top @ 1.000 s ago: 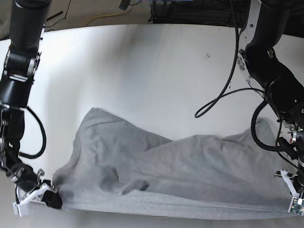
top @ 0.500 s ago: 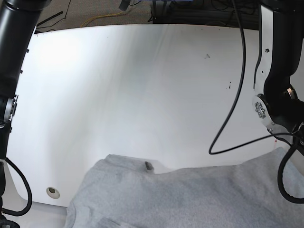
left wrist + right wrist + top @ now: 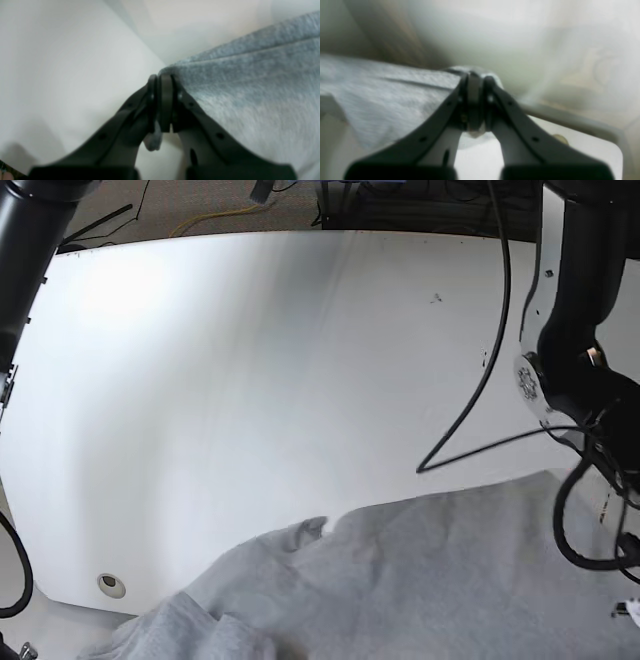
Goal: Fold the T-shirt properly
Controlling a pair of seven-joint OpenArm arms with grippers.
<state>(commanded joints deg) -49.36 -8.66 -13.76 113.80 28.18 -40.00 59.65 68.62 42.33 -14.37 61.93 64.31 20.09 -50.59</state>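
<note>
The heather-grey T-shirt (image 3: 430, 580) hangs lifted across the bottom of the base view, its lower part draping toward the white table (image 3: 250, 380). No lettering or neck shows. In the left wrist view my left gripper (image 3: 162, 82) is shut on an edge of the T-shirt (image 3: 250, 87), which stretches off to the right. In the right wrist view my right gripper (image 3: 475, 80) is shut on another edge of the T-shirt (image 3: 382, 100), which stretches off to the left. Both grippers sit below the base view's frame; only the arms show there.
The left arm (image 3: 570, 380) with its black cables (image 3: 490, 370) stands at the base view's right, the right arm (image 3: 25, 240) at the left edge. A small round hole (image 3: 111, 584) sits near the table's front left corner.
The shirt has been lifted from lying crumpled on the table, both grippers rising out of the base view. Over the last half second the cloth's visible edge shifted slightly.
</note>
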